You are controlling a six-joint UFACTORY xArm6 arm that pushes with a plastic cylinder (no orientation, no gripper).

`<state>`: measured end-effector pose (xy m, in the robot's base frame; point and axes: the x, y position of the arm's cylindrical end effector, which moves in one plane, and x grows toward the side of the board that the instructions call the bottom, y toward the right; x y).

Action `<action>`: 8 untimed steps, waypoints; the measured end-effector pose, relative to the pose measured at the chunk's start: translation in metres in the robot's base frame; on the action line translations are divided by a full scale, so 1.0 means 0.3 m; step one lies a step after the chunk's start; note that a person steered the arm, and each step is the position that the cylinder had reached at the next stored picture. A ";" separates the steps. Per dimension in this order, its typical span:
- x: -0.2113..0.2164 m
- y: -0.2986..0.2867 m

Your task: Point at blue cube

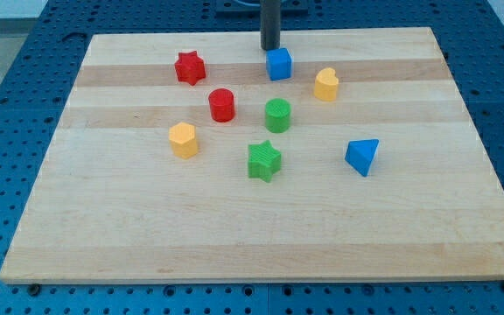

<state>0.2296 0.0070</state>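
Observation:
The blue cube (278, 64) sits on the wooden board (261, 227) near the view's top, at the centre. My tip (270, 47) is the lower end of a dark rod coming down from the view's top. It stands just above and slightly left of the blue cube in the view, very close to its top edge. I cannot tell whether it touches the cube.
A red star (190, 67) lies left of the cube, a yellow heart (325, 84) to its right. Below are a red cylinder (221, 104), a green cylinder (277, 115), a yellow hexagon (183, 139), a green star (264, 161) and a blue triangular block (362, 157).

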 end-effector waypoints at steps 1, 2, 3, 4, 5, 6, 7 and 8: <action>0.002 -0.004; 0.030 -0.004; 0.032 -0.004; 0.032 -0.004; 0.050 -0.004; 0.055 -0.015; 0.055 -0.050; 0.059 -0.053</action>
